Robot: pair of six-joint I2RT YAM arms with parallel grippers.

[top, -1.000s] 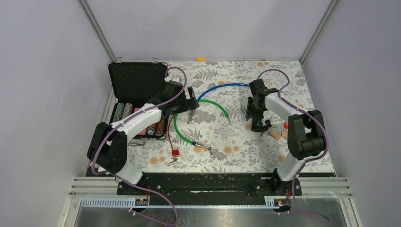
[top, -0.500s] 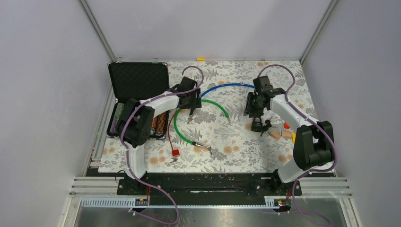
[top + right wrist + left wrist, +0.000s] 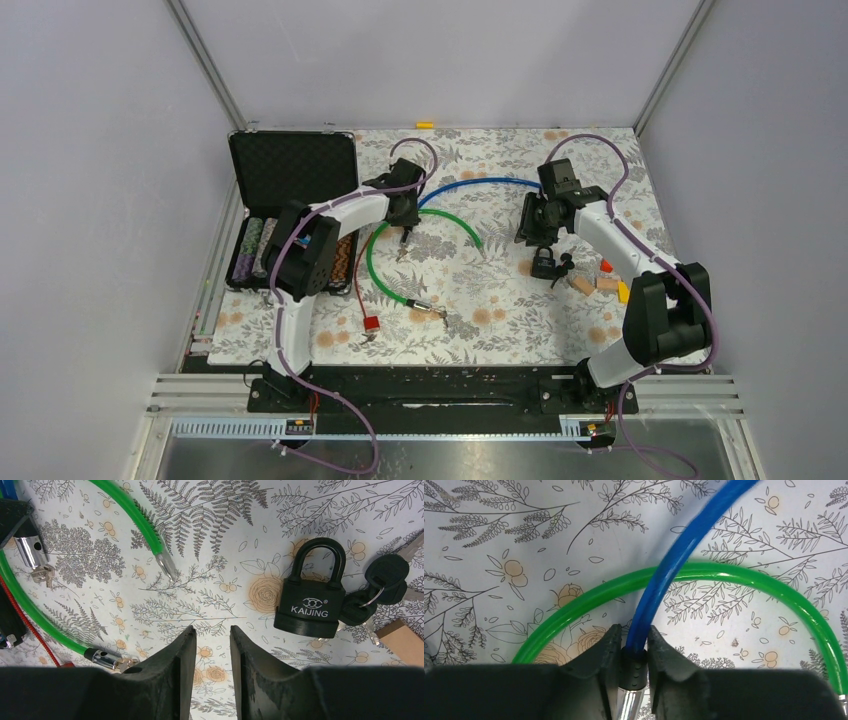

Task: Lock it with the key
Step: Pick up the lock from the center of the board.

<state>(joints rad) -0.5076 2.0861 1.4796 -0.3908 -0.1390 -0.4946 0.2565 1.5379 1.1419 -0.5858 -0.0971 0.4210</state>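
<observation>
While the left gripper (image 3: pixel 633 636) pinches the glossy blue cable (image 3: pixel 684 555), the right gripper (image 3: pixel 212 635) hangs narrowly parted, empty.

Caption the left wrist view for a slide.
Left end effector pinches the blue cable by its black end, over the green cable.

The cloth (image 3: pixel 500 290) is white, printed with grey line-drawn ferns and leaves and small orange blossoms. The blue cable (image 3: pixel 684 555) and the green cable (image 3: pixel 724 572) are plain and glossy. The padlock (image 3: pixel 310 611) is black with white lettering, the keys (image 3: pixel 386 571) are black-headed, and the case (image 3: pixel 290 170) is black.
</observation>
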